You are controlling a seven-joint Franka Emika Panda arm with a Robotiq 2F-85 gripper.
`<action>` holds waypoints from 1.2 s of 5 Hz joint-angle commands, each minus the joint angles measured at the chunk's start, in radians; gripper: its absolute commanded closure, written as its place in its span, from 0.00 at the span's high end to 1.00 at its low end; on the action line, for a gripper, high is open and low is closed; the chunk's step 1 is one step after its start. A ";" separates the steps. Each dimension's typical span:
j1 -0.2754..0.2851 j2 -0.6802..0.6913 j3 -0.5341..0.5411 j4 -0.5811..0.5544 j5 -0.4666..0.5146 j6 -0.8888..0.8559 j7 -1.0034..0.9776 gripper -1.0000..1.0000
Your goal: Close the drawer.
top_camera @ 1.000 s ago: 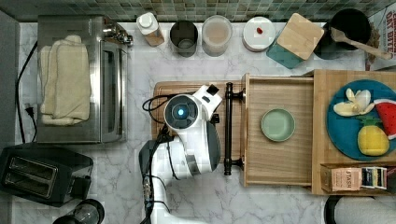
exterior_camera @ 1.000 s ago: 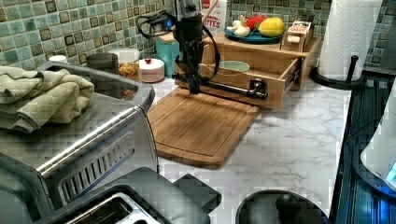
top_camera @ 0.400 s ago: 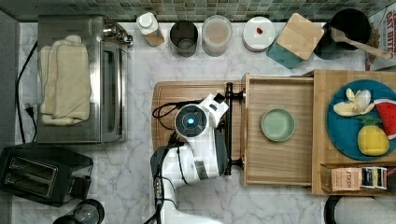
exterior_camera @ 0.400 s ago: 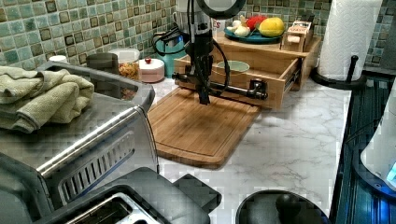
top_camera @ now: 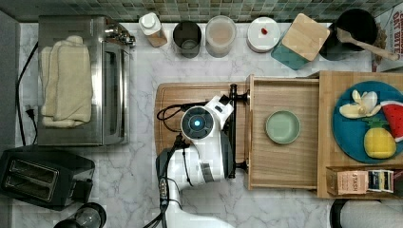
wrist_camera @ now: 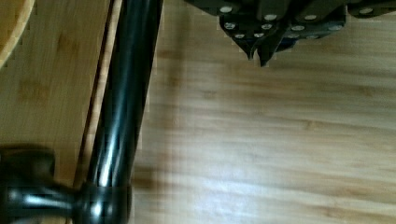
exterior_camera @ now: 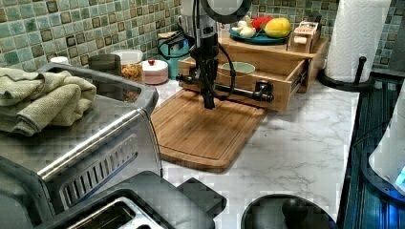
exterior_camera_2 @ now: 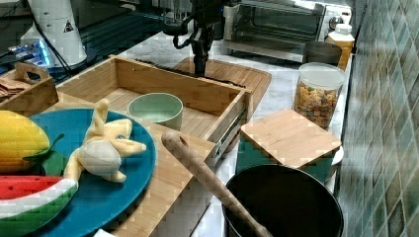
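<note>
Top view, surface: white marble tabletop (top_camera: 142,95) with grey veining; a green mosaic tile wall (exterior_camera: 71,28) runs along its back edge.
Drawer (top_camera: 285,161): pulled out of the wooden cabinet (top_camera: 328,80), standing open over the cutting board (exterior_camera: 200,133); a green bowl (top_camera: 283,127) sits inside.
Handle (exterior_camera: 239,89): black bar across the drawer front, on knobbed posts.
Gripper (exterior_camera: 208,102): pointing down over the cutting board, just beside the handle; apart from it in the wrist view.
Jaws: pressed together, holding nothing.
Surroundings: toaster oven (top_camera: 102,80) carrying folded towels (top_camera: 66,80), black toaster (top_camera: 38,178), jars along the wall, paper towel roll (exterior_camera: 356,38).
</note>
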 commanded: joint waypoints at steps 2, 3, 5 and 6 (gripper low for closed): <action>-0.172 -0.017 -0.079 0.014 0.058 0.008 -0.270 0.00; -0.194 -0.043 -0.120 0.017 0.036 0.004 -0.289 0.00; -0.278 -0.025 -0.197 0.029 0.076 0.114 -0.420 0.00; -0.328 0.008 -0.223 0.073 0.144 0.131 -0.520 0.00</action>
